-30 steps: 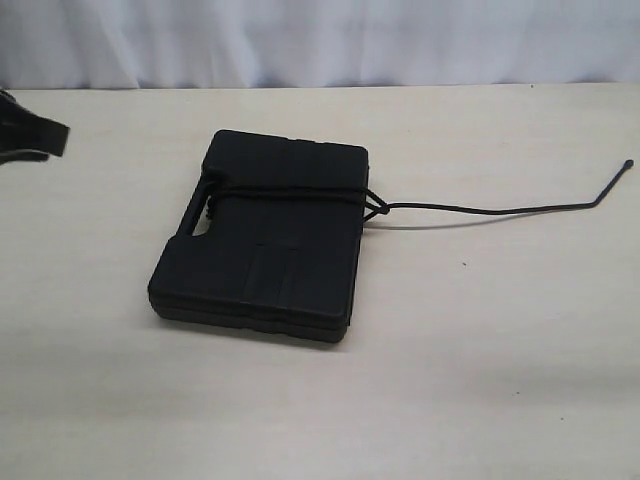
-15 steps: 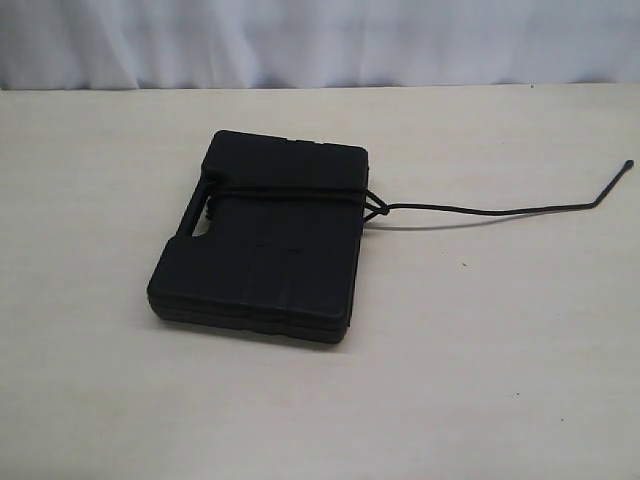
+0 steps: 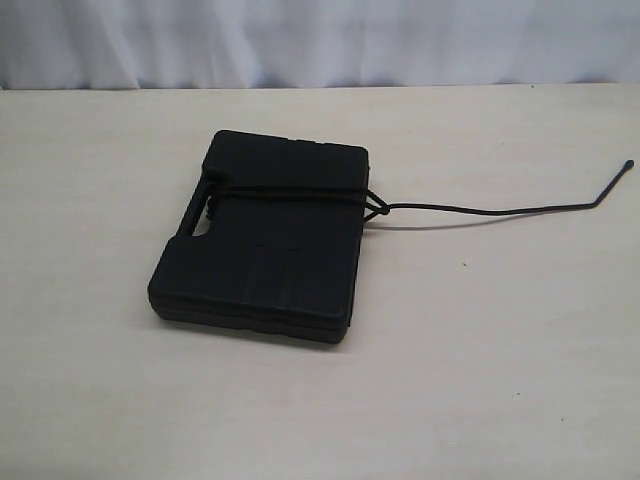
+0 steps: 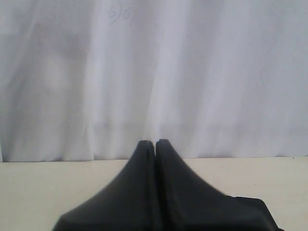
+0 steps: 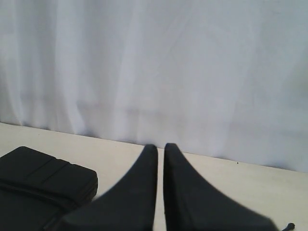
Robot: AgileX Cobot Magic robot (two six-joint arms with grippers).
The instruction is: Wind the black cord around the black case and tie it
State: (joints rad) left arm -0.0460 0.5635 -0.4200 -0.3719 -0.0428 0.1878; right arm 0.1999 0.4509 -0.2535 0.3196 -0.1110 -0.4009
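Black on pale wood: the black case (image 3: 262,240) lies flat and shut near the middle of the surface (image 3: 480,380), contents unseen. Its long axis runs from the camera toward the white curtain (image 3: 320,40), leaning slightly right at the far end, with the handle slot on its left edge. The black cord (image 3: 480,211) crosses the lid widthwise on the far half, passes the handle slot and gathers in a knot against the right edge. From there its free tail runs right across the bare surface, kinks upward and ends in a small knob close to the exterior view's right border. Open surface lies on every side of the case, widest in front and to the right. Neither arm shows in the exterior view. At the wrists, the left hand (image 4: 155,143) is clenched on nothing, and the right hand (image 5: 160,147) is closed and empty, with a corner of the case beside it.
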